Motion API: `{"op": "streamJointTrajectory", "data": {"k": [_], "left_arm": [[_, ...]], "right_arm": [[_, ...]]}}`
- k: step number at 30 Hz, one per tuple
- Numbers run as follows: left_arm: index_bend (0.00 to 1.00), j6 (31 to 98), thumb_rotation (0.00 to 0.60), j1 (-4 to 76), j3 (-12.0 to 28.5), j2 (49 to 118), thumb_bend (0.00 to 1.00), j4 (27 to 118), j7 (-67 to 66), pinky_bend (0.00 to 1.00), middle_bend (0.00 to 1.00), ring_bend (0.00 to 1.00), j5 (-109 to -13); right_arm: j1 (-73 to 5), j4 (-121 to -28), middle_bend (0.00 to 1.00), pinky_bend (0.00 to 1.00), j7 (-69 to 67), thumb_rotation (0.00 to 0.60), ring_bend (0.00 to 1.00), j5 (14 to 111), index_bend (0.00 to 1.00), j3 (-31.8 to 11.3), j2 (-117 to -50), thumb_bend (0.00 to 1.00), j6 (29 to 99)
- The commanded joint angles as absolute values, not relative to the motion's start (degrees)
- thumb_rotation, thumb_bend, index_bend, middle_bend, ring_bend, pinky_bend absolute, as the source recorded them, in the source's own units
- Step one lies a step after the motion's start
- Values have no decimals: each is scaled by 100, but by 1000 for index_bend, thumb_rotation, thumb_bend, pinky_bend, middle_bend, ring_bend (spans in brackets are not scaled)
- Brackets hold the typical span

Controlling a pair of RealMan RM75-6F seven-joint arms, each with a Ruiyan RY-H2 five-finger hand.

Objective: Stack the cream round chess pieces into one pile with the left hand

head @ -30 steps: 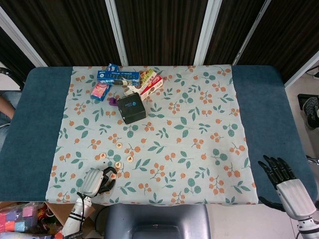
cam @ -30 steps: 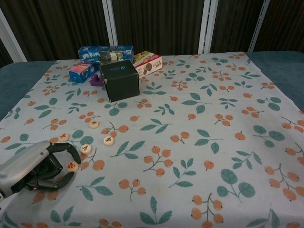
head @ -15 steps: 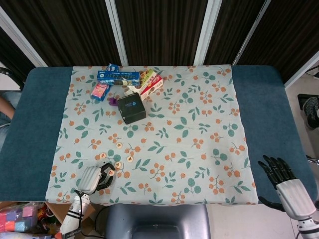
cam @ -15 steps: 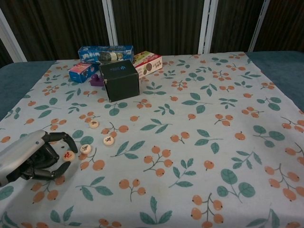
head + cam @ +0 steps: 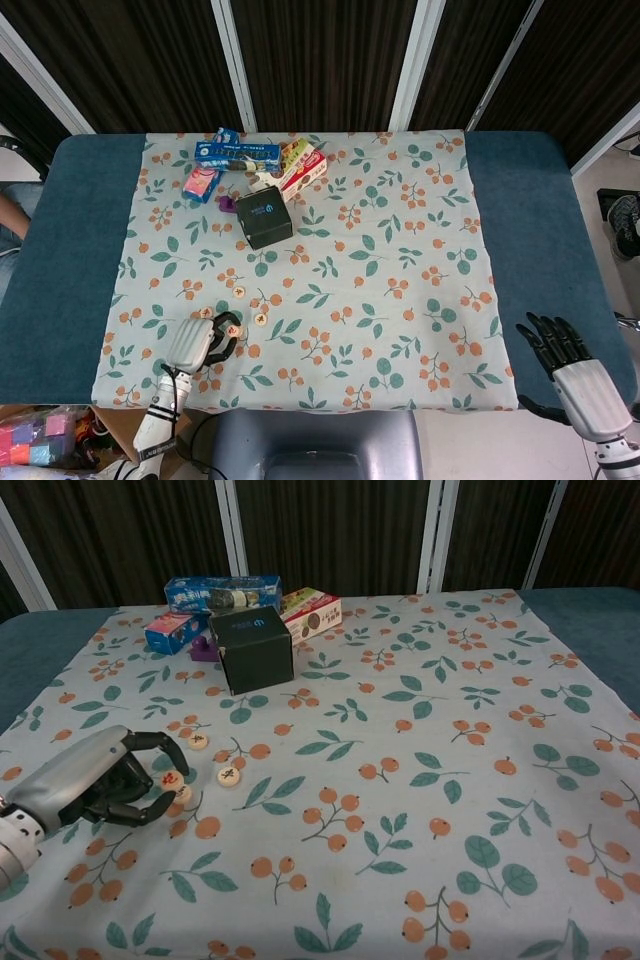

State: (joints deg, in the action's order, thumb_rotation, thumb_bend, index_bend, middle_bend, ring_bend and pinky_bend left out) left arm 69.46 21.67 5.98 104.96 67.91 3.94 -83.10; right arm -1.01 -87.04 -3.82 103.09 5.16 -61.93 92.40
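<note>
My left hand (image 5: 200, 343) (image 5: 95, 783) lies over the cloth's front left and pinches a cream round chess piece (image 5: 172, 778) (image 5: 231, 327) with a red mark between thumb and fingertip. It holds that piece just above another cream piece (image 5: 183, 795) lying on the cloth. Two more cream pieces lie apart to the right, one (image 5: 229, 775) (image 5: 258, 320) close by and one (image 5: 198, 742) (image 5: 238, 291) further back. The hand may hide other pieces. My right hand (image 5: 575, 370) hangs off the table's front right corner, fingers spread, holding nothing.
A black box (image 5: 251, 648) stands at the back left of the floral cloth (image 5: 420, 780). Behind it lie a blue packet (image 5: 222, 592), a small blue-pink box (image 5: 170, 632), a red-white box (image 5: 312, 613) and a purple item (image 5: 204, 650).
My left hand has moved away from the front edge toward the group of pieces, carrying the red-marked piece, which now hovers over a lying piece. The right hand has not moved.
</note>
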Motion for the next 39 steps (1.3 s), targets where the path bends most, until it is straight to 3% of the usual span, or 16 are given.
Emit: {"op": "streamJointTrajectory", "data": {"k": [1,12,24,31,39], "left_arm": [[530,6892,600,2206,609,10555,440,6732,357,1000,1000,1000,-8254],[497,6830,600,2253,620,10665,438,6638,255,1000,1000,1000,-8107],[367,6772,600,2303,605,10669,438,6596,335,1000,1000,1000,-8059],[359,6954,600,2290,623,10539,437,6768,432,1000,1000,1000,-8149],[359,7133,600,2309,1010,9984,439,7150,484,1000,1000,1000,-7963]], "right_arm": [[-101,-8702,0,0,-391,600,0,10305,0,514,-6190,143,9244],[-88,-8695,0,0,-420,600,0,10302,0,506,-6182,143,9278],[-90,-8700,0,0,-407,600,0,10292,0,500,-6182,143,9266],[-87,-8699,0,0,-410,600,0,10284,0,494,-6185,143,9270],[-80,-8694,0,0,-452,600,0,10292,0,493,-6176,143,9297]]}}
